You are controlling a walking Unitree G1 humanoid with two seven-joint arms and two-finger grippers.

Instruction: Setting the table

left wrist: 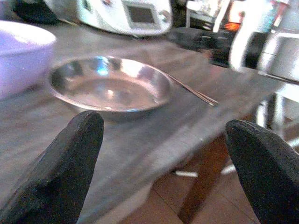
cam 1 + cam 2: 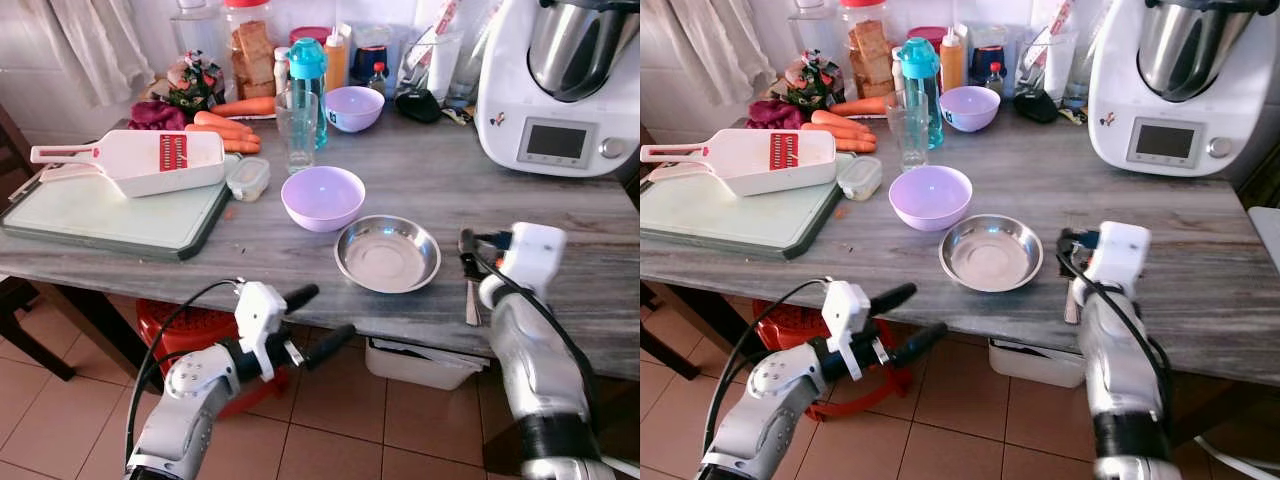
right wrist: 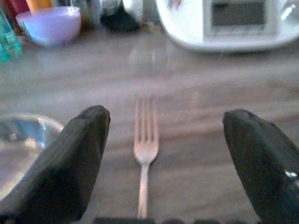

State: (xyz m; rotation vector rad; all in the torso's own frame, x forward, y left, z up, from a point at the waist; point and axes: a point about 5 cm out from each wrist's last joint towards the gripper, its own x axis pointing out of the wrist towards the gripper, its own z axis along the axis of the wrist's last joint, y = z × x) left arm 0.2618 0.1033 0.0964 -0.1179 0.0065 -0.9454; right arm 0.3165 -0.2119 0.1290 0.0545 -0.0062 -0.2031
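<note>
Left end effector [image 2: 318,322] hangs just in front of the surface's [image 2: 420,180] front edge, fingers spread wide, holding nothing. Along that edge I see the lilac bowl [image 2: 322,197], then the steel dish [image 2: 387,252], then the fork [image 3: 144,148] just beside it. Right end effector [image 3: 163,163] straddles the fork, wide open. I judge the setting barely begun.

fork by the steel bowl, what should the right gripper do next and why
Probably draw the right gripper back, up off the table: its fingers stand open on either side of the fork, which lies flat beside the steel bowl, so that placement looks done.
</note>
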